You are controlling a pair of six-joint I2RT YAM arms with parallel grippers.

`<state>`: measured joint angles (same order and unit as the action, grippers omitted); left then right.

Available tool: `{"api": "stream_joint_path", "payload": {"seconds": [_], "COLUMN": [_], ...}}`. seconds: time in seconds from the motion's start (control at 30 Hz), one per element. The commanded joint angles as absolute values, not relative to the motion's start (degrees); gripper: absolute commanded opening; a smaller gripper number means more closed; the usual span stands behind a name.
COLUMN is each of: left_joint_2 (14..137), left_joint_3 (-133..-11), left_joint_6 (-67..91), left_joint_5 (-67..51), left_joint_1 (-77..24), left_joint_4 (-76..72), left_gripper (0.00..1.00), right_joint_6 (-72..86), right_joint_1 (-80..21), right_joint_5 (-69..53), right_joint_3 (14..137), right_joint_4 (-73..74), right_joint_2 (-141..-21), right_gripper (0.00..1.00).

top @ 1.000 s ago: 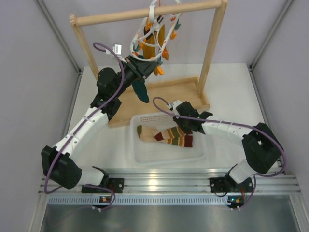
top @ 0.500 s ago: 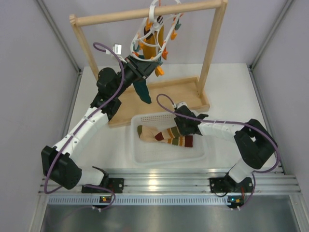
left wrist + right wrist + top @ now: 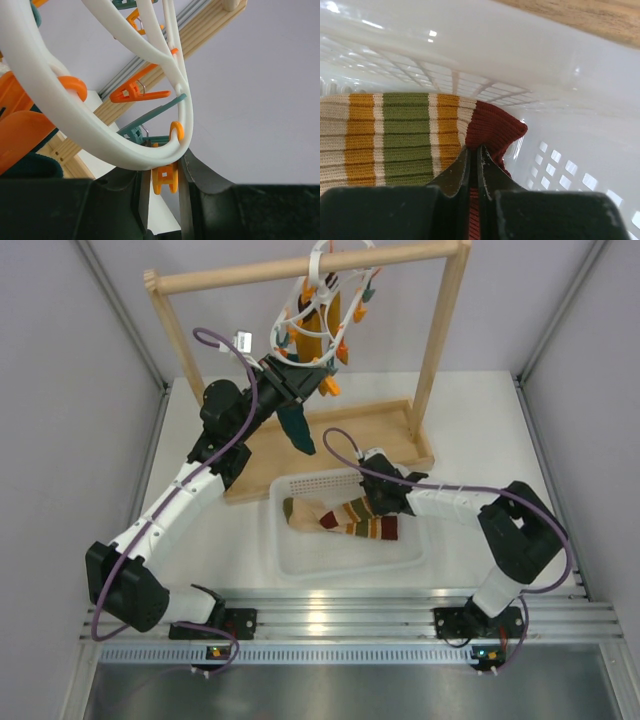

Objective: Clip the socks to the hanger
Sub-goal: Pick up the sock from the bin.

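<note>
Pinching the red cuff of the striped sock (image 3: 405, 135) inside the near basket (image 3: 545, 60), the right fingers (image 3: 451, 175) are closed tight for lifting; the left fingers (image 3: 206, 176) squeeze an orange clip (image 3: 165, 179) on the far hanger (image 3: 100, 146), probably holding it open.

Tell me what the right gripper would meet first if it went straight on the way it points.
The right gripper is shut on the red end of the striped sock, so the sock comes first. Straight beyond that, it would most likely meet the floor of the white basket; how near is unclear.
</note>
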<state>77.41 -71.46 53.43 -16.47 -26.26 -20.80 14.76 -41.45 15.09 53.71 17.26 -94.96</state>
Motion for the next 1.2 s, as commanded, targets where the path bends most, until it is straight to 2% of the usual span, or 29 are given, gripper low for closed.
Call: {"api": "stream_joint_path", "payload": {"seconds": [0.0, 0.2, 0.3, 0.53, 0.63, 0.9, 1.17], "left_joint_2": [77.1, 76.1, 75.9, 76.2, 76.3, 77.1, 77.9], "left_joint_3": [-71.5, -70.9, -70.8, -71.5, -71.9, -72.0, -71.6], "left_joint_6": [52.6, 51.9, 51.4, 51.7, 52.0, 52.8, 52.7], "left_joint_5": [-17.6, -18.2, -19.2, -24.3, -25.5, -30.1, -34.4], "left_joint_1": [-26.1, -25.9, -25.9, -25.7, -25.6, -25.6, -25.6], "left_joint_4": [-23.6, -23.3, -23.6, -25.7, -25.7, -27.9, -31.5], "left_gripper": [0.00, 0.00, 0.00, 0.00, 0.00, 0.00, 0.00], "right_joint_6": [11.9, -8.1, -17.9, -38.0, -50.2, -72.2, -80.8], "right_joint_1": [-41.3, -41.2, -41.4, -43.2, -43.4, -42.8, -41.9], "right_joint_5": [11.7, 9.4, 4.3, 0.4, -2.8, -17.1, -24.4], "right_joint_3": [53.2, 49.9, 47.9, 46.0, 41.8, 38.8, 44.9], "right_joint_4": [16.7, 11.7, 8.1, 2.3, -5.9, -25.0, -29.2], "right_joint_2": [-92.7, -75.8, -65.0, -54.1, -50.9, -53.3, -60.5], "right_gripper": [0.00, 0.00, 0.00, 0.00, 0.00, 0.00, 0.00]}}
